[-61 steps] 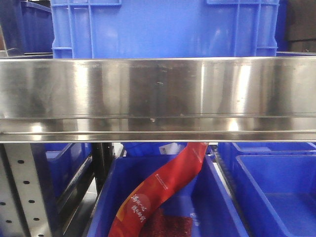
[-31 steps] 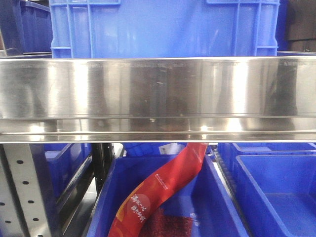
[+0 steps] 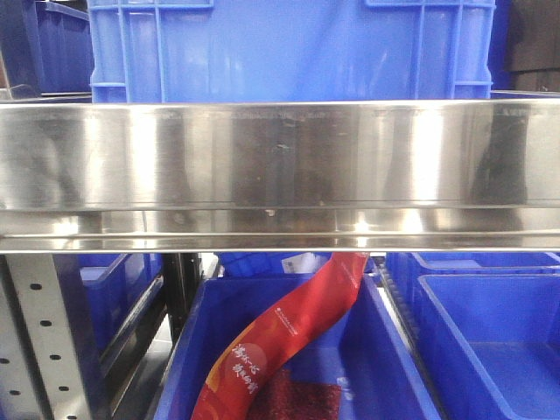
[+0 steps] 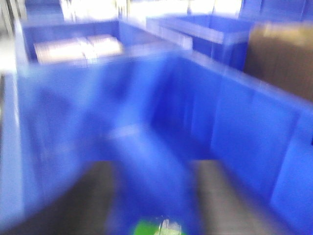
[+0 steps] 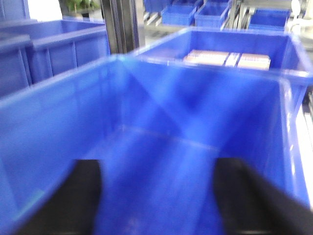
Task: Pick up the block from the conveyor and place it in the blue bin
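We hung both hands over the blue bin [image 5: 161, 161], the landmark here. Our right hand [image 5: 159, 196] was released, its dark fingers [image 5: 85, 196] spread apart above the bin's bare floor, holding nothing. Our left hand [image 4: 151, 200] showed a green object [image 4: 154, 227], probably the block, low between its fingers; blur left its grip uncertain. The conveyor was out of view.

Open room is seen inside the blue bin [image 5: 161, 161] beneath the right end effector [image 5: 156, 196], bounded by its walls. The front view is blocked by a steel rail [image 3: 280, 175].
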Available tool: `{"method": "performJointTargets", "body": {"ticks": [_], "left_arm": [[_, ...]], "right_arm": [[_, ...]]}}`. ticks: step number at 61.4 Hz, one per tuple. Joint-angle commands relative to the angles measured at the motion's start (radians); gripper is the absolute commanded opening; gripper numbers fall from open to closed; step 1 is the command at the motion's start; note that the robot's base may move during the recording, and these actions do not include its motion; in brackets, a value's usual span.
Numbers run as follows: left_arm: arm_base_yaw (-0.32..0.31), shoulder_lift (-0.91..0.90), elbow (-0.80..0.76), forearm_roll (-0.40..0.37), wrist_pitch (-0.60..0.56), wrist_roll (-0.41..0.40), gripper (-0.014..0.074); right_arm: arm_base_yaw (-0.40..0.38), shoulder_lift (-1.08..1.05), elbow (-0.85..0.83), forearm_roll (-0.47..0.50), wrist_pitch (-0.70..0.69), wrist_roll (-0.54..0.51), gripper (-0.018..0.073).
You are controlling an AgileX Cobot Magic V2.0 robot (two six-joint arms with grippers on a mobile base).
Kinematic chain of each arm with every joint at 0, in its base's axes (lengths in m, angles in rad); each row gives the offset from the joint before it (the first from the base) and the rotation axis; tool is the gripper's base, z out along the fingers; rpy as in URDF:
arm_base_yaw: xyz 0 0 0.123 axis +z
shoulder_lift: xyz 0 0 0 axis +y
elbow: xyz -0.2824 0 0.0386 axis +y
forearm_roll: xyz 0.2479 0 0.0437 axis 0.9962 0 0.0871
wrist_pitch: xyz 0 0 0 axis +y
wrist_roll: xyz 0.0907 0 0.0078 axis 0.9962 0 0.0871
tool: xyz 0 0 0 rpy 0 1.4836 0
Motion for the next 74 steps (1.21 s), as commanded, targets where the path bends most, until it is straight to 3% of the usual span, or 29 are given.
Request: {"method": "performJointTargets", "body": {"ticks": [1, 3, 7, 16, 30, 53, 62, 74], "left_arm": [[0.005, -0.041, -0.011, -0.006, -0.011, 0.000, -0.0041], [0.012, -0.054, -0.011, -0.006, 0.004, 0.000, -0.0116], [0.037, -0.083, -0.011, -0.018, 0.030, 0.000, -0.0111], [0.118, -0.182, 0.022, -0.036, 0.116, 0.000, -0.0111], [0.230, -0.408, 0.300, -0.040, 0.017, 0.000, -0.0111], [0.390, -0.828, 0.817, -0.040, -0.019, 0.000, -0.0111], [0.417, -0.980, 0.928, -0.040, -0.017, 0.000, -0.0111], [0.417, -1.125, 1.000, -0.040, -0.015, 0.000, -0.0111]], "right_arm": [[-0.006, -0.040, -0.009, 0.001, -0.031, -0.001, 0.0027], [-0.011, -0.050, -0.009, 0.001, -0.031, -0.001, -0.0036], [-0.031, -0.075, -0.009, 0.001, -0.014, -0.001, -0.0167], [-0.102, -0.160, 0.010, 0.001, 0.069, -0.001, -0.0160], [-0.195, -0.350, 0.228, 0.001, -0.031, -0.001, -0.0160], [-0.203, -0.677, 0.661, 0.001, -0.101, -0.001, -0.0160], [-0.203, -0.802, 0.764, 0.001, -0.089, -0.001, -0.0160], [-0.203, -0.909, 0.776, 0.001, -0.077, -0.001, -0.0160]]}}
